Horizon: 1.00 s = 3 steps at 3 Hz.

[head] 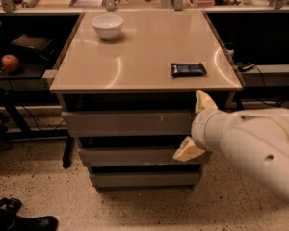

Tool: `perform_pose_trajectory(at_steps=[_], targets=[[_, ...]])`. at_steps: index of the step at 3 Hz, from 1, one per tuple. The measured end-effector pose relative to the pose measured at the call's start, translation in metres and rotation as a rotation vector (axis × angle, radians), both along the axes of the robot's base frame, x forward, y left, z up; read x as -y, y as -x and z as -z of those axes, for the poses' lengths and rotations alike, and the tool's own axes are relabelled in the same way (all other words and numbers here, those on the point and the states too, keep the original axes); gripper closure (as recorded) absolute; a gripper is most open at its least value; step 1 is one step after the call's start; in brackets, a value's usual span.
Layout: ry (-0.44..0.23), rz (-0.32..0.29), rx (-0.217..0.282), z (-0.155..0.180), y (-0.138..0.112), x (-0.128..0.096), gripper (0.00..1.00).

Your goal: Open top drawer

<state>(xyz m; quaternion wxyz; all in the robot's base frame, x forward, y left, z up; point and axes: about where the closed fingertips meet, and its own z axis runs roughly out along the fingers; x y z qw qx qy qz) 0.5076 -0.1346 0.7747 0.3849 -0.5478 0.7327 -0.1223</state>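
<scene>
The top drawer (127, 123) is the widest grey front under the tan tabletop (144, 47), with pale scuff marks right of centre. A dark gap shows above it. My gripper (193, 125) comes in from the right on a white arm (253, 143) and sits at the drawer front's right end. It is open: one cream finger (203, 100) stands by the front's upper edge and the other (185, 151) by its lower edge. Whether the fingers touch the front I cannot tell.
Two narrower grey drawer fronts (142, 156) (144, 179) lie below. A white bowl (108, 26) and a dark snack packet (188, 69) rest on the tabletop. A red apple (10, 62) sits on a left shelf. Black shoes (19, 219) are on the floor at lower left.
</scene>
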Motion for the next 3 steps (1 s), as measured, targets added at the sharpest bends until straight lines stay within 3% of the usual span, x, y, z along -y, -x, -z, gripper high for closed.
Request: perform_pose_trajectory(at_steps=[1,3], targets=[[-0.015,0.010,0.099,0.003,-0.007,0.005,0.00],[-0.027,-0.002,0.145,-0.001,-0.018,0.004,0.00]])
